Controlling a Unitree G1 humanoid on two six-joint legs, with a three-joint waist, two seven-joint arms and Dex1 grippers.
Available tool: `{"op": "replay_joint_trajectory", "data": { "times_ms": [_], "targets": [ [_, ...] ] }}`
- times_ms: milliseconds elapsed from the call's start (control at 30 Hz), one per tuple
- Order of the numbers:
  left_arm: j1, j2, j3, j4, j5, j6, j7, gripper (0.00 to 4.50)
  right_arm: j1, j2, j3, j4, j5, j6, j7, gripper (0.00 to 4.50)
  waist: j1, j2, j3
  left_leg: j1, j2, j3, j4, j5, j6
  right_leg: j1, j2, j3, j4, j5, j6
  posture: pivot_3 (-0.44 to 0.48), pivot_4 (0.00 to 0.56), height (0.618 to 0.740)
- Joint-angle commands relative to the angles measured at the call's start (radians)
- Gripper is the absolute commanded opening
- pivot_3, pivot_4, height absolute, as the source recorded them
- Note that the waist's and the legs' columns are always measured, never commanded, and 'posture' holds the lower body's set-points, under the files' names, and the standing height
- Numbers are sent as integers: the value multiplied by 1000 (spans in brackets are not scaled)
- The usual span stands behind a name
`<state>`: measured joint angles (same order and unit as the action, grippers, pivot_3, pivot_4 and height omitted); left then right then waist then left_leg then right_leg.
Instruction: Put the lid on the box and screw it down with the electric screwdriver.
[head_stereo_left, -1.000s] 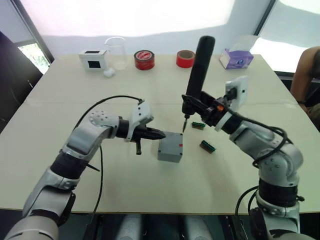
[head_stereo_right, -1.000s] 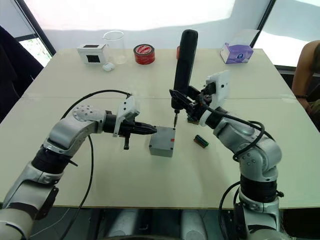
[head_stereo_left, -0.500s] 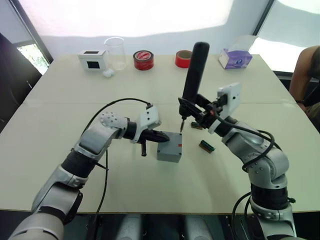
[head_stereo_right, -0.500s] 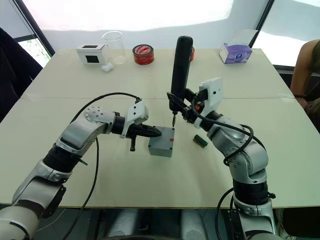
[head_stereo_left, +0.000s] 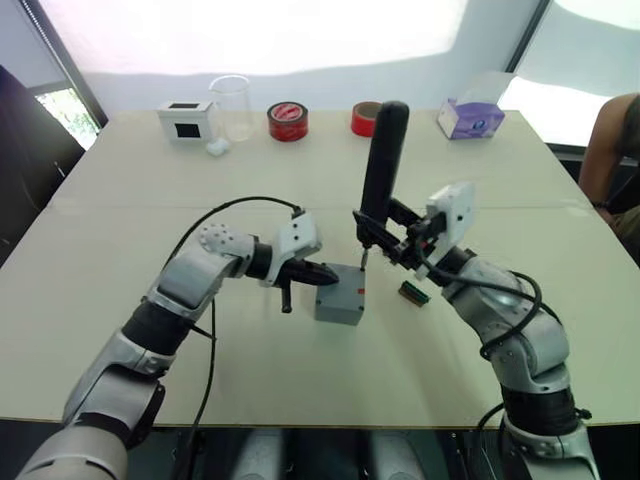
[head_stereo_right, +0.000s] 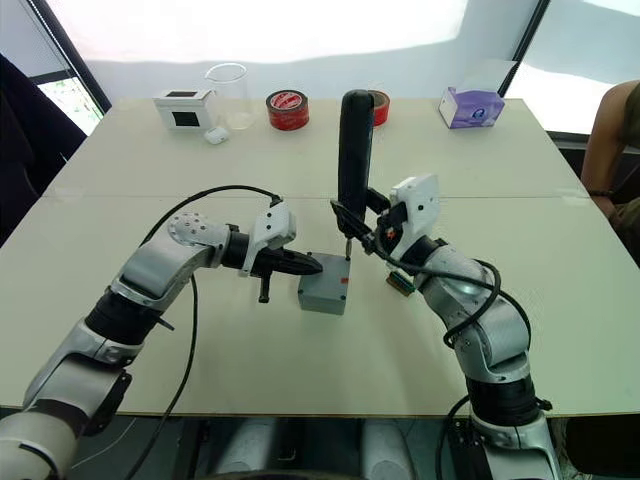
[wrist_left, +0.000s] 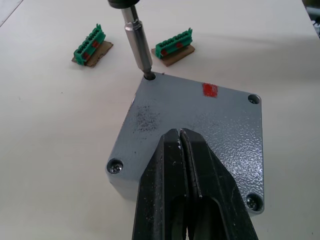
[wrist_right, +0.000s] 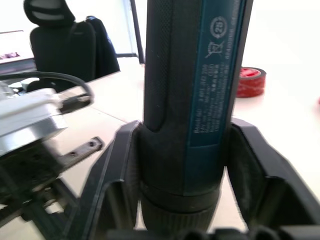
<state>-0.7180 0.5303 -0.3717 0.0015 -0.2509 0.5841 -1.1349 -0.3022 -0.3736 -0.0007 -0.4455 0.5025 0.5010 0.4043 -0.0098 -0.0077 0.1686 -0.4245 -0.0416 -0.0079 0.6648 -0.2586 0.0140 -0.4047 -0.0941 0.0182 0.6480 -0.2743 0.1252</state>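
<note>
While your right gripper (wrist_right: 182, 200) clamps the electric screwdriver (head_stereo_left: 380, 170) | bit in lid (wrist_left: 200, 130) corner hole | left gripper (wrist_left: 181, 137) pinched closed on lid | beige table (head_stereo_left: 120, 330), bright windows behind

the square grey lid (wrist_left: 200, 130) shows a matt, finely pebbled cast finish, with small bright metal screw heads in its corners and a red sticker-like patch. the long black electric screwdriver (head_stereo_left: 380, 165) has a smooth, slightly satin plastic body and a polished silver metal bit (wrist_left: 138, 42). black left gripper fingers (wrist_left: 172, 180) look smooth, semi-gloss plastic. the pale beige table (head_stereo_left: 300, 190) is smooth and matt. two green connector blocks (wrist_left: 174, 45) look like glossy plastic on brown card-like backing.
</note>
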Motion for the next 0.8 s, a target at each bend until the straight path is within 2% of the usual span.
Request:
{"op": "replay_joint_trajectory", "data": {
  "times_ms": [33, 267, 800],
  "targets": [
    [25, 20, -1, -19, 5, 20, -10, 0, 59, -17, 26, 7, -27, 29, 10, 1805, 0, -1, -1, 1, 0, 0, 0, 0, 0, 1, 0, 0, 0, 0, 0, 0, 150, 740],
    [44, 34, -3, -30, 8, 21, -20, 0, 96, -17, 32, 10, -29, 79, -12, 1805, 0, -3, -4, 15, 0, -1, -2, -1, 2, 15, 0, 0, -3, -1, -1, 0, 150, 740],
    [39, 6, -9, -3, 20, 14, -15, 0, 89, -25, 78, 58, -75, 97, -2, 1805, 2, -6, -16, 16, 0, -1, -2, -2, 2, 16, -1, 0, -3, -1, -2, 0, 150, 740]
  ]
}}
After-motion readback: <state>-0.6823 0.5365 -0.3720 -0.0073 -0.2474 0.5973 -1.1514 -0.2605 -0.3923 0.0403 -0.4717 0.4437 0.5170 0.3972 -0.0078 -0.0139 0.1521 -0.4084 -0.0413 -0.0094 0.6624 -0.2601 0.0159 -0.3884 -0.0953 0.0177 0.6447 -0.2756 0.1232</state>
